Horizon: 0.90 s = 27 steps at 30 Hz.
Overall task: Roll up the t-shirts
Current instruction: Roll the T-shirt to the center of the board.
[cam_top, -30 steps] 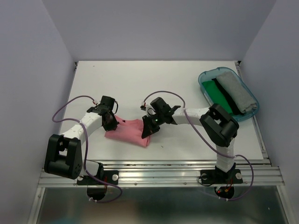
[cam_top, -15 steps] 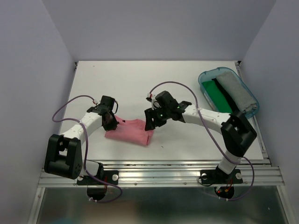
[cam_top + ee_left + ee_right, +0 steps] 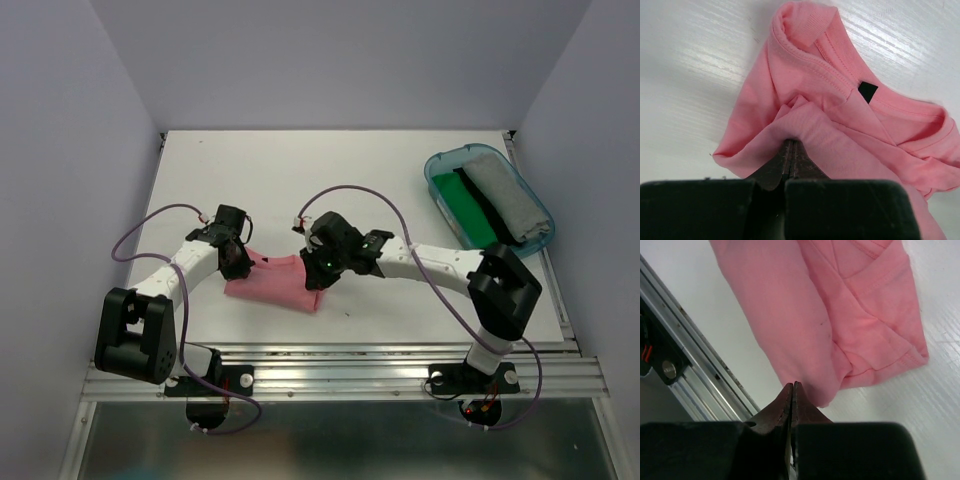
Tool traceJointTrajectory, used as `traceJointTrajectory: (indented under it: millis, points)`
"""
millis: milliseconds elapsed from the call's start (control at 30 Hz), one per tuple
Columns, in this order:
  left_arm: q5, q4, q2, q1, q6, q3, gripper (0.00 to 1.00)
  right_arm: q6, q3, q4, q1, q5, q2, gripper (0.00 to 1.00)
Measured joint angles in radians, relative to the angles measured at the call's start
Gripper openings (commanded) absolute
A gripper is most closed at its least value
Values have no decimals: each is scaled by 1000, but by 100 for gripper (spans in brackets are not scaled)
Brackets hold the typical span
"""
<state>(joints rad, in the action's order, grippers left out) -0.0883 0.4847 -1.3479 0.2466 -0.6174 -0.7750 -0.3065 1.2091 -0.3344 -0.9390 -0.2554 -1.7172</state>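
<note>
A salmon-pink t-shirt point(image 3: 275, 285) lies bunched on the white table point(image 3: 300, 180) between the two arms. My left gripper point(image 3: 240, 265) is at its left end. In the left wrist view the left gripper point(image 3: 791, 143) is shut on a raised fold of the t-shirt point(image 3: 815, 100), near the dark neck label point(image 3: 868, 91). My right gripper point(image 3: 316, 278) is at the shirt's right end. In the right wrist view the right gripper point(image 3: 792, 385) is shut, its tips at the t-shirt's point(image 3: 790, 315) lower edge with no cloth between them. A green cloth point(image 3: 468, 205) and a grey cloth point(image 3: 505, 200) lie in the tub.
A translucent teal tub point(image 3: 437, 185) stands at the back right of the table. A metal rail point(image 3: 340, 365) runs along the near edge, and it also shows in the right wrist view as the rail point(image 3: 690, 375) close to the right gripper. Grey walls enclose three sides.
The right gripper rose a little and turned above the shirt's right end. The left arm and the shirt's left end have stayed put.
</note>
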Motion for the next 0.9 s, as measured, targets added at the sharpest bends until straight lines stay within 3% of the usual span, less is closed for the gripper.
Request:
traceJointTrajectory:
  millis: [300,567,767,900]
  points:
    - [0,2,0,0,6,-6,0,-23,19,19,2,69,-151,1]
    - [-10,10,3,0,35,-52,0,-33,19,32,3,84,-163,1]
    - [-2,29,90,0,67,-110,9,-23,19,20,2,101,-129,1]
    - [-21,63,128,0,83,-197,10,-6,42,-9,-12,130,-94,12]
